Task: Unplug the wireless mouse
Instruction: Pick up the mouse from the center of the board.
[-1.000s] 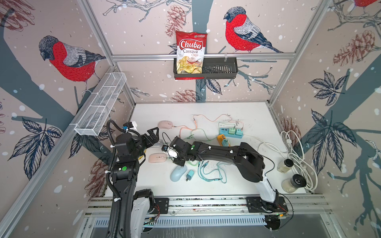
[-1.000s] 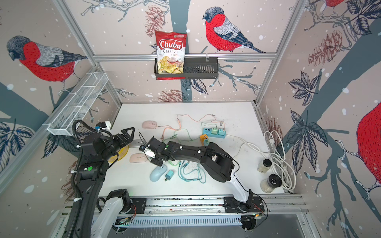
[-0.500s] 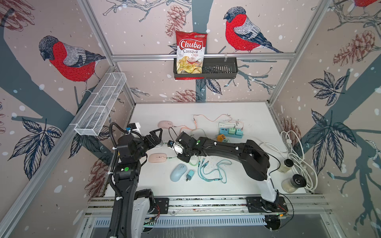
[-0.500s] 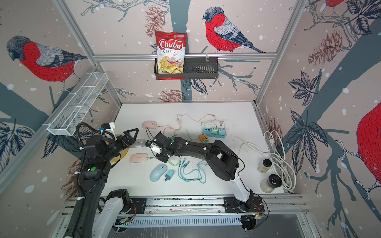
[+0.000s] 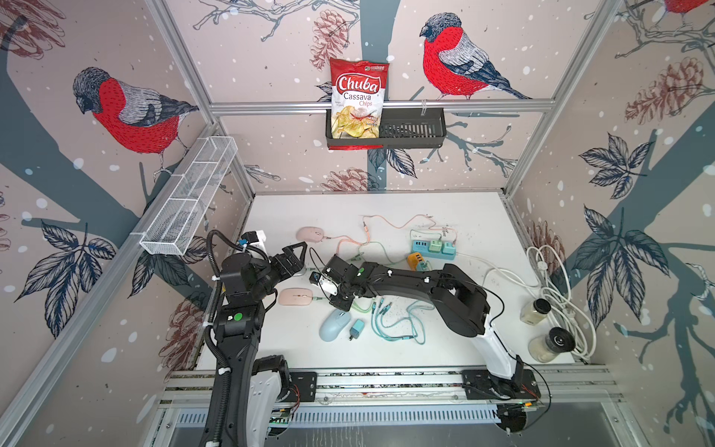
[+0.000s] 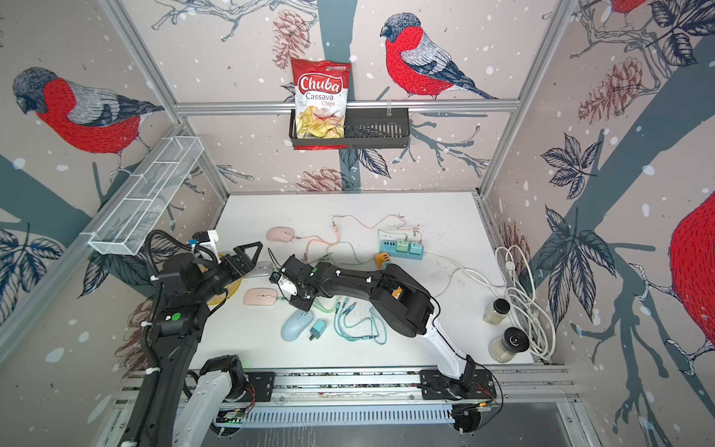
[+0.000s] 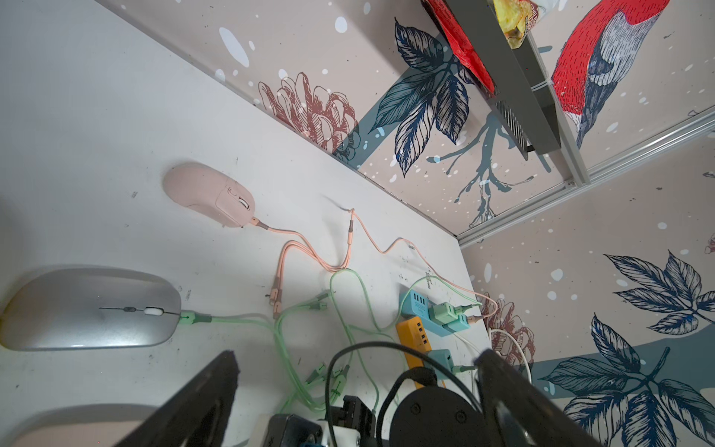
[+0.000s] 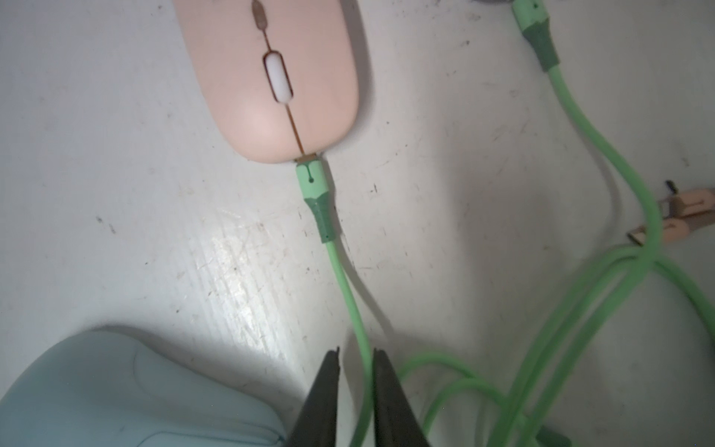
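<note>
Two right fingers (image 8: 325,387) are closing on the green cable (image 8: 344,286) a little back from its plug (image 8: 315,193), which the right wrist view shows seated in the flat pink mouse (image 8: 271,77) on the tabletop (image 8: 116,213). The left wrist view shows the left fingers (image 7: 201,402) spread wide near a silver mouse (image 7: 89,309) that both top views half hide.

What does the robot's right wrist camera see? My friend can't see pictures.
Two black jaws are closing on a green cable whose plug is in the end of a flat pink mouse on a scuffed white table. A pale blue mouse lies beside the jaws.
</note>
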Controlling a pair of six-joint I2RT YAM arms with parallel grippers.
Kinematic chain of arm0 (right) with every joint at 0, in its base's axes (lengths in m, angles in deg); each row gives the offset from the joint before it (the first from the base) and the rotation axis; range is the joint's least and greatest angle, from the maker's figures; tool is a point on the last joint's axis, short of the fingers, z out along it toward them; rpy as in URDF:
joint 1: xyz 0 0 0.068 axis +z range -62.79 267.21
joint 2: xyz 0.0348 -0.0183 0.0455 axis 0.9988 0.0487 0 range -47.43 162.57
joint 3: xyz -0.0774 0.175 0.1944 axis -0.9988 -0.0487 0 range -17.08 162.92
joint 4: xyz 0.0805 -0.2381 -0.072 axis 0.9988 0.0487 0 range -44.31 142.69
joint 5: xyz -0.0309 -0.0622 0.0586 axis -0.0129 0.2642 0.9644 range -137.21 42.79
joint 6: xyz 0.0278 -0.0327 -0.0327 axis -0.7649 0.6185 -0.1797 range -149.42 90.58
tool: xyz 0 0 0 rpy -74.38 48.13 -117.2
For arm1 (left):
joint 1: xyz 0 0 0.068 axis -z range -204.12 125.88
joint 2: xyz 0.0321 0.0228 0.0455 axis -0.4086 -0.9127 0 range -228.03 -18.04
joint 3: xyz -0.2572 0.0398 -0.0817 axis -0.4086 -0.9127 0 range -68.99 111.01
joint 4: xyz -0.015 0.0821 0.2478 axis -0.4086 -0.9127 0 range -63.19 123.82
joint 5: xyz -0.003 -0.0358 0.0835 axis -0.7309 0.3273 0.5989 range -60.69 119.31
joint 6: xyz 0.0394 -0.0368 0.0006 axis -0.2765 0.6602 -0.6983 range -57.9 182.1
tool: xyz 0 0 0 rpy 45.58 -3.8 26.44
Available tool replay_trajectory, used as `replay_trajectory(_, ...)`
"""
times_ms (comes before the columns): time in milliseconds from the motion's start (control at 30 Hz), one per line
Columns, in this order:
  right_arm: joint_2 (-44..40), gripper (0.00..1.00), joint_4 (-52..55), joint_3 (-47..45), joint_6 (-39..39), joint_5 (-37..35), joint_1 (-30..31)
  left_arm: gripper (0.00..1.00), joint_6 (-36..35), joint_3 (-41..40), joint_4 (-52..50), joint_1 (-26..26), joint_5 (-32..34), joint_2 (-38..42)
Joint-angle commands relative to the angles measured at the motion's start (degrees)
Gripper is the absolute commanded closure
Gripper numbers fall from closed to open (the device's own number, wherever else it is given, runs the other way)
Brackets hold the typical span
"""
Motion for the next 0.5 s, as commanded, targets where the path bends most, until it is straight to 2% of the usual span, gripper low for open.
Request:
replay_trajectory(0,-0.9,0.97,0.44,0.31,-0.91,-0.9,0.26,0.04,-0.24,-0.2,3.81,0.01,-0.87,-0.03)
replay_trajectory(33,-1.5,1.0,0.09,-0.04,-1.09,-1.35,0.38,0.04,-0.24,-0.12,3.73,0.01,-0.88,-0.02)
replay_trajectory(267,-12.03,1.0,-0.1,-4.16,-1.59,-6.1,-0.09,0.06,-0.68,-0.16,3.66,0.01,-2.12,0.15)
replay_trajectory(367,-18.79,1.0,1.25,-6.8,-1.96,-7.89,-0.75,0.1,-0.28,-1.73,7.61,0.0,-8.14,0.0)
replay_trajectory(467,-26.38,1.0,2.75,-9.58,-3.42,-7.98,-1.91,0.1,3.03,-5.2,17.09,0.14,-16.33,-0.35)
